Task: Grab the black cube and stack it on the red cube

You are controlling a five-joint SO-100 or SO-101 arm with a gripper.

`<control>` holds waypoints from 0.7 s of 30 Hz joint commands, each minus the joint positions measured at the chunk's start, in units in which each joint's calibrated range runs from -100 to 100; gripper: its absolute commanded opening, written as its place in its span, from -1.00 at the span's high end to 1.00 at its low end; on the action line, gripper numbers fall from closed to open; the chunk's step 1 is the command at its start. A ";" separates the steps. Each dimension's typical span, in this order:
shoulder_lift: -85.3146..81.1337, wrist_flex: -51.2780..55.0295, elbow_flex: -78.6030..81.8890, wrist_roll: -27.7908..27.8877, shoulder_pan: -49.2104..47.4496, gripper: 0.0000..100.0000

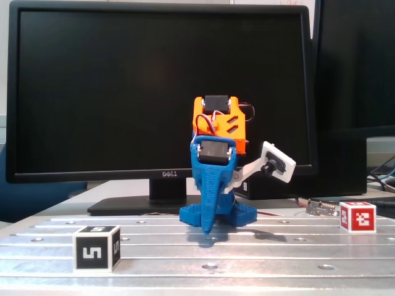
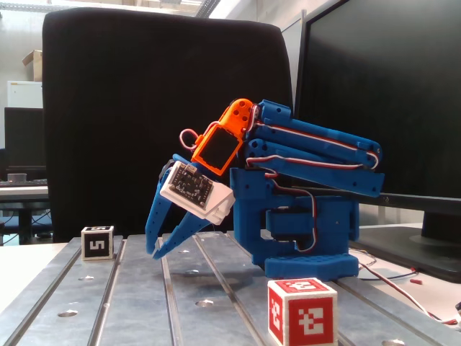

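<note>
My claw [image 2: 155,250] hangs shut and empty; the black cube [image 1: 97,248] looks light and stiff, best pinched across opposite flat faces

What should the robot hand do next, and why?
Probably swing toward the black cube and lower over it. The gripper holds nothing, hanging with its tips near the table in front of the base, and the red cube sits alone on the other side.
</note>
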 commanded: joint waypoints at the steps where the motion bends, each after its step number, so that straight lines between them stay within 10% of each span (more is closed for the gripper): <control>1: 0.58 0.49 0.09 -3.39 -0.03 0.99; 21: 0.50 -0.45 0.09 -3.39 -0.03 0.99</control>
